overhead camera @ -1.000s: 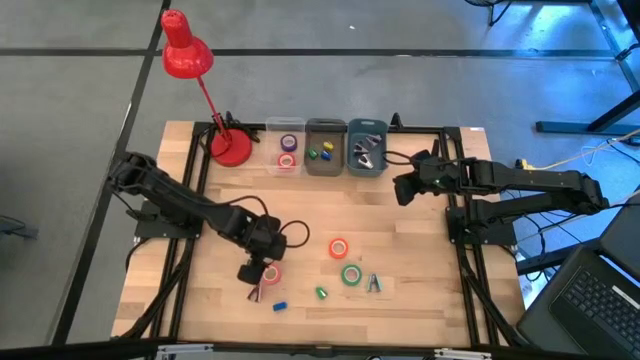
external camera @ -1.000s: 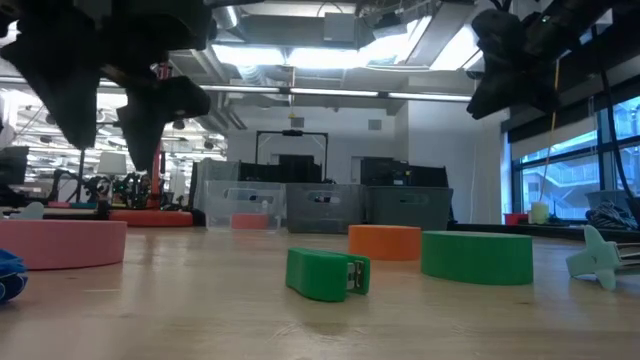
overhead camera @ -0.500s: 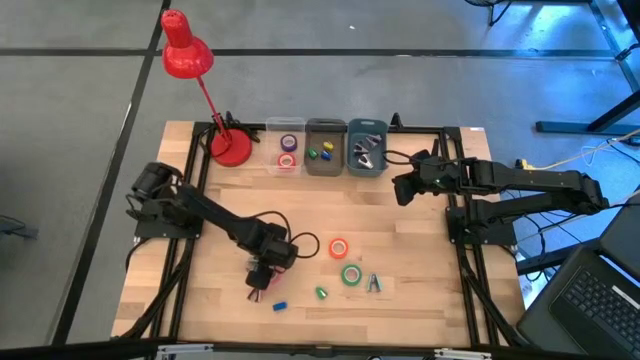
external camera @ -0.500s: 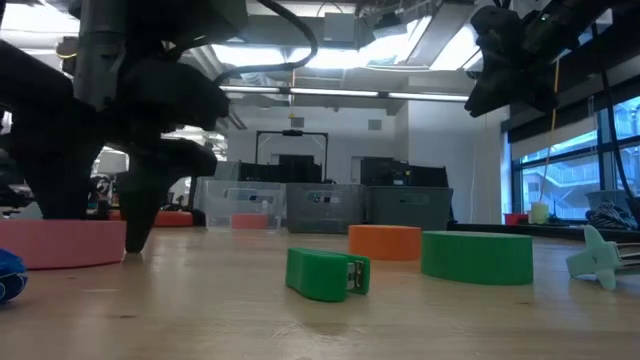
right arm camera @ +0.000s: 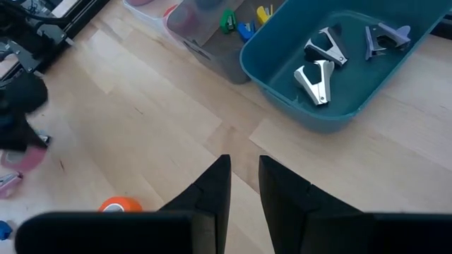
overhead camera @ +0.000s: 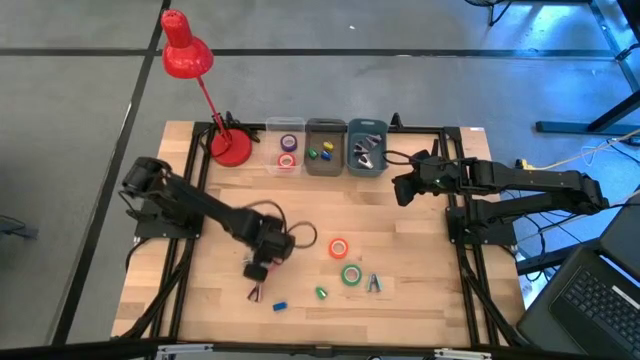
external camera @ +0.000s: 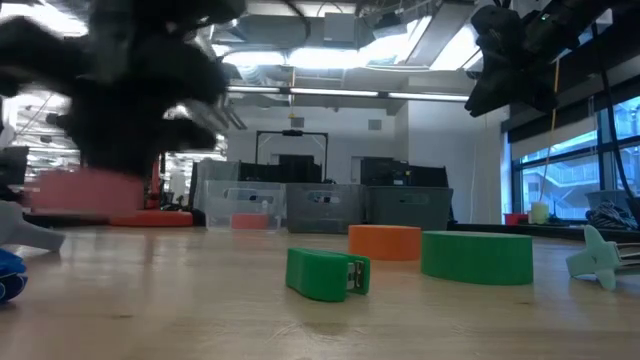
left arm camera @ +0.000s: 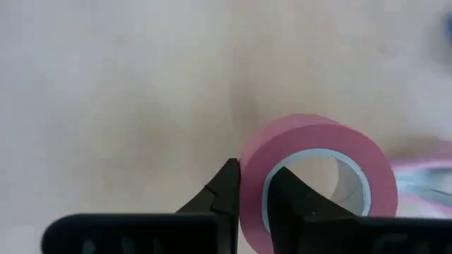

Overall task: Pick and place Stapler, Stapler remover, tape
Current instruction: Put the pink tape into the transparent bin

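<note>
My left gripper (overhead camera: 258,272) is over the table's near left part, shut on a pink tape roll (left arm camera: 314,132). The low view shows that roll (external camera: 78,190) raised off the wood. On the table lie an orange tape roll (overhead camera: 339,247), a green tape roll (overhead camera: 351,274), a green stapler (overhead camera: 321,293), a blue stapler (overhead camera: 280,304) and a grey stapler remover (overhead camera: 373,284). My right gripper (overhead camera: 403,188) hovers near the teal bin (overhead camera: 367,147). Its fingers (right arm camera: 244,176) stand a little apart, with nothing between them. My left gripper pinches the wall of the pink tape roll (left arm camera: 251,159), one finger inside the ring's hole and one outside. The fingers point down from above. The roll hangs at the fingers about level, lifted clear of the table.
Three bins stand in a row at the far edge: a clear one (overhead camera: 287,147) with tape rolls, a grey one (overhead camera: 325,147) with small staplers, and the teal one with stapler removers (right arm camera: 316,76). A red desk lamp (overhead camera: 232,148) stands at the far left. Bare wood lies in the middle.
My left gripper has come down over the pink tape roll, shut on its wall and lifted it off the table. The roll is now above where it lay. My right arm has kept still.
</note>
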